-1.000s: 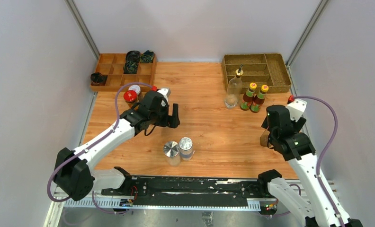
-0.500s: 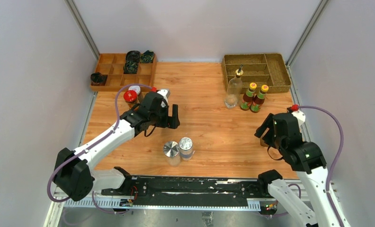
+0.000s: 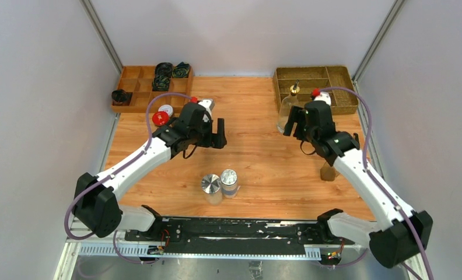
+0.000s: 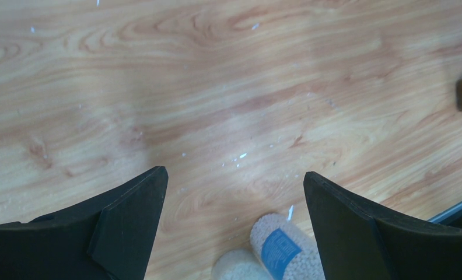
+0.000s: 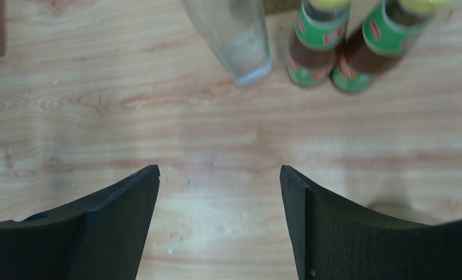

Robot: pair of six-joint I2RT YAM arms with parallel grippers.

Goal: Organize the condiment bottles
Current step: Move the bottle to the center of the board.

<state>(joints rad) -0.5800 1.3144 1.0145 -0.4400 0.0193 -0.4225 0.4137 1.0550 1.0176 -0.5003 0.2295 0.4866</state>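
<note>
Near clear bottle (image 5: 234,35): right gripper (image 5: 220,175), jaws apart.

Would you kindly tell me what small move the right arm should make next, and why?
I would probably ease the right end effector forward toward the clear glass gold-spouted bottle. Its jaws stand open and empty, the bottle stands almost straight ahead of the gap, and the two green-necked sauce bottles stand close beside it, so a straight approach seems safest.

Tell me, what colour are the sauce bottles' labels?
Green with red print. The sauce bottles show best in the right wrist view.
</note>
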